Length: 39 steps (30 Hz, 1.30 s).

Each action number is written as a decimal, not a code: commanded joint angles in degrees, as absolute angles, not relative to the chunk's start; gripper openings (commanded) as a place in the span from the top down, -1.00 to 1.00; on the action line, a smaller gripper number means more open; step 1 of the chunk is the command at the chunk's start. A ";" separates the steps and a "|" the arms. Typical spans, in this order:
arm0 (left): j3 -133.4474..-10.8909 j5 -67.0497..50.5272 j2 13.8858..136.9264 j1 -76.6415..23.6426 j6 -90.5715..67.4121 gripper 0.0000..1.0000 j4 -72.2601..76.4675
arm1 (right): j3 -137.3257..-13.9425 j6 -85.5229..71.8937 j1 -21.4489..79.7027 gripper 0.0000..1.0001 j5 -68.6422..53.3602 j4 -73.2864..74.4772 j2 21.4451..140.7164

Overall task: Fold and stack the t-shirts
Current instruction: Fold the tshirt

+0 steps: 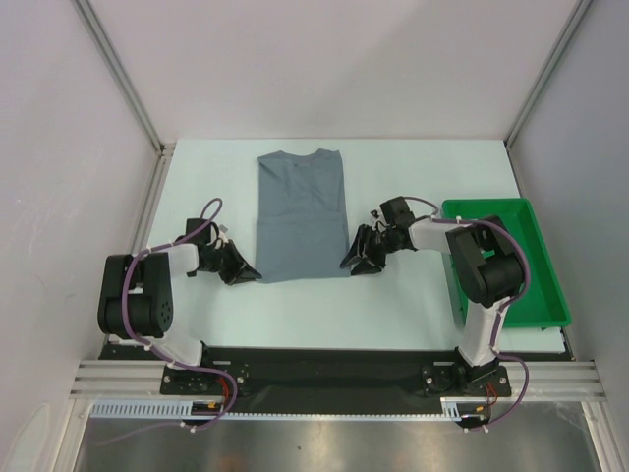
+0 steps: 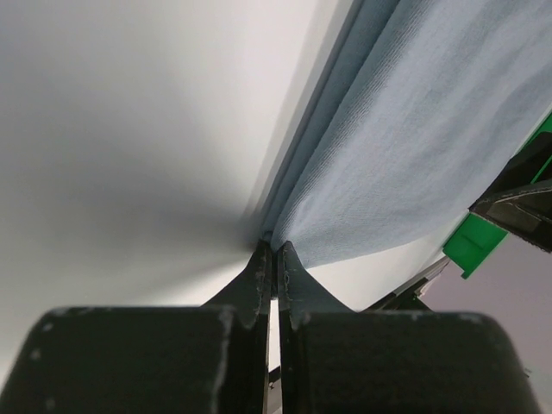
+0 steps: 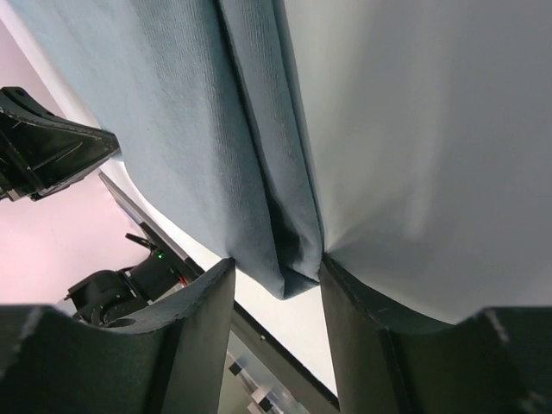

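pinching t-shirt (image 1: pixel 302 216) corner, left pincer (image 1: pixel 252 273)

t-shirt (image 1: pixel 301 218): plain slate blue-grey, no print.
desk (image 1: pixel 413 305): white.
tray (image 1: pixel 552 300): bright green.
left claw (image 1: pixel 241 270), right claw (image 1: pixel 359 258): black.
arm cables (image 1: pixel 208 206): purple.
side walls (image 1: pixel 59 147): pale grey.

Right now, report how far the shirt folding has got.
Done: the t-shirt lies narrowed, sides folded in. In hand: left gripper pinches its near corner; right gripper stands open around the other. Left: crosswise folds, stacking.
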<state>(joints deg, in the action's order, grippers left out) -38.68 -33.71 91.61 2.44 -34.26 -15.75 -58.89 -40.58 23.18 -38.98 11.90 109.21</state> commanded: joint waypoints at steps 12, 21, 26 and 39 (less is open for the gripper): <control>-38.59 -32.08 91.76 2.72 -30.76 0.99 -17.58 | -60.55 -37.71 24.17 0.91 -33.49 11.69 113.29; -38.24 -29.10 85.09 2.55 -31.11 0.99 -21.53 | -60.65 -35.77 25.31 1.00 -33.49 16.43 108.29; -35.25 -25.93 75.79 1.15 -35.23 0.99 -23.37 | -58.28 -36.56 27.33 1.00 -34.45 17.84 105.04; -29.10 -22.15 53.01 -6.50 -36.39 0.99 -41.74 | -47.65 -40.52 33.84 1.00 -32.96 24.95 83.87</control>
<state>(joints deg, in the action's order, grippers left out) -30.17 -24.05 56.14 -4.97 -36.07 -34.04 -49.76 -39.09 32.88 -33.12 20.36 90.35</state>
